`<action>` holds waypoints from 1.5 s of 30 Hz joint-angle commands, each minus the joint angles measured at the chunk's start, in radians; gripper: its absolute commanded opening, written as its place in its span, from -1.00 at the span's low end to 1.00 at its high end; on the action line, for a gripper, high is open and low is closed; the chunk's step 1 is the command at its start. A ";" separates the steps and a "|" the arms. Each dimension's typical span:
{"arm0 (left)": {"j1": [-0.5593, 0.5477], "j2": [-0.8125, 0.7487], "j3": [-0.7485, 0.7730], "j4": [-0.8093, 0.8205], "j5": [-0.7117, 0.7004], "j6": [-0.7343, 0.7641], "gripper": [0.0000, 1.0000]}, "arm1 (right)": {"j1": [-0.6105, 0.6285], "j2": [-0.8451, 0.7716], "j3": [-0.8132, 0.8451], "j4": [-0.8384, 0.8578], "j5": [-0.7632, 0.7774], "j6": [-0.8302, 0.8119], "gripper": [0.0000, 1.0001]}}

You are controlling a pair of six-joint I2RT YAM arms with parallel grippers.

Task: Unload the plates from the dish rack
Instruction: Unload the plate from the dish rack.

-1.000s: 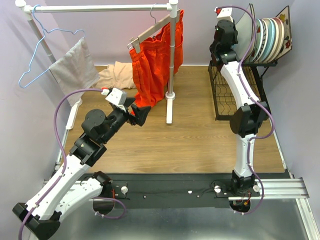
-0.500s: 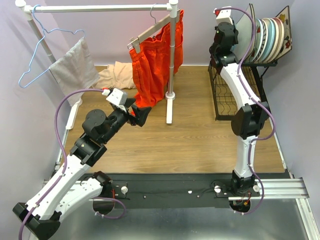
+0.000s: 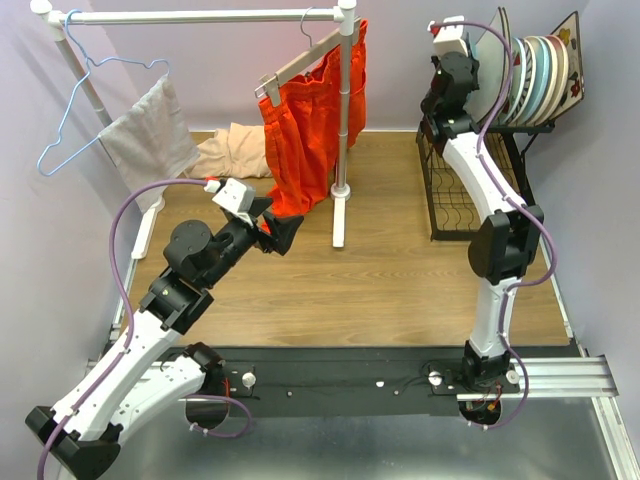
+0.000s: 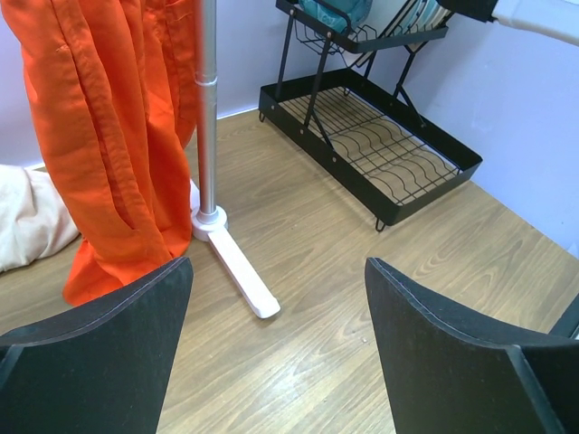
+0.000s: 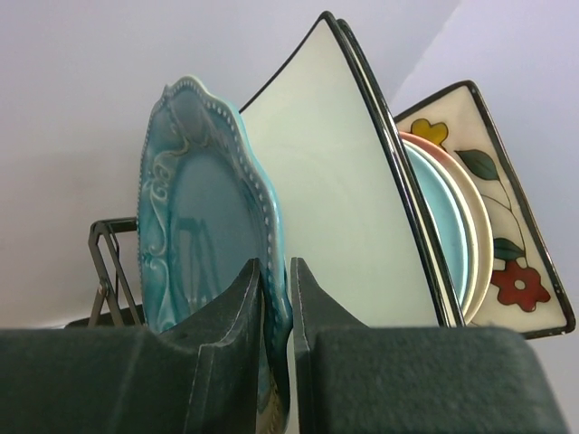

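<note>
- Several plates (image 3: 535, 80) stand on edge in a tight row on the upper shelf of the black wire dish rack (image 3: 450, 200), at the far right of the wooden table (image 3: 380, 290), next to the wall.
- Frontmost in the right wrist view: teal plate (image 5: 194, 217). It is round and glossy, w/ a scalloped beaded rim and embossed scrollwork on its face.
- Behind it: square white plate (image 5: 335, 181) w/ a thin dark edge, one corner pointing up.
- Then round ones, nested close: a light-blue plate (image 5: 443, 226) and a cream plate (image 5: 478, 231) w/ a pinkish rim.
- Last in the row: flowered sq plate (image 5: 493, 181), white w/ a black border, a yellow bloom at the top, a red bloom lower down and green leaves between.
- R gripper (image 5: 275, 276) is up at shelf height, jaws narrow, pinching the teal plate's rim w/ one finger on each face.
- Rack's lower tier, seen from the left wrist cam: flat grid base w/ wavy wire dividers.
- L gripper (image 4: 278, 264) has its jaws wide w/ nothing held. It hovers over the table near the foot of the white clothes rail (image 3: 345, 120).
- On the rail hang an orange garment (image 3: 305, 110), a grey cloth (image 3: 150, 130) and a blue hanger (image 3: 75, 100).
- A beige cloth (image 3: 235, 150) lies on the table behind the rail.
</note>
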 commanded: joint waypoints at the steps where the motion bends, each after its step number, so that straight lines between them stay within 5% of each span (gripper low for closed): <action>1: 0.008 -0.009 -0.008 0.010 0.003 -0.006 0.72 | -0.028 -0.098 -0.042 0.229 0.010 -0.085 -0.99; 45: 0.008 0.004 -0.011 0.018 -0.017 -0.002 0.72 | -0.031 -0.051 0.093 0.253 -0.114 -0.140 -0.99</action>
